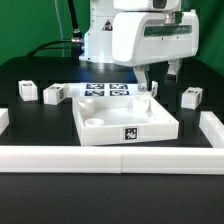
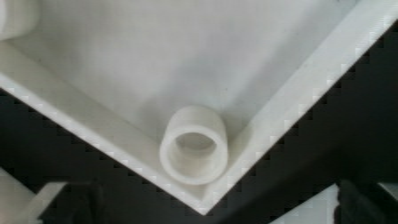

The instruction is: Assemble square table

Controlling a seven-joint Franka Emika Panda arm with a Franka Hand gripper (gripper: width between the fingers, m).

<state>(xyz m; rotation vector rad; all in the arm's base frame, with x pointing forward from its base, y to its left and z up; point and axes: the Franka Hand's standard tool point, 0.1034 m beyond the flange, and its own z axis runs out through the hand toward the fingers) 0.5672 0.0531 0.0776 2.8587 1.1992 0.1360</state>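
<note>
Exterior view: placed in front of the black table, raised, facing across the long white border rail toward the white robot arm; middle distance. Wrist view: aimed steeply down, very close, into one corner of the large white plastic square tray-like top. Shared: a corner of that top, seemingly the far one on the exterior view's right.

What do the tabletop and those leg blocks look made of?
Tabletop: probably rigid white plastic with a matte finish, judging by the smooth moulded rim and round corner socket. Leg blocks: seemingly the same matte white plastic, but too small to be sure.
</note>
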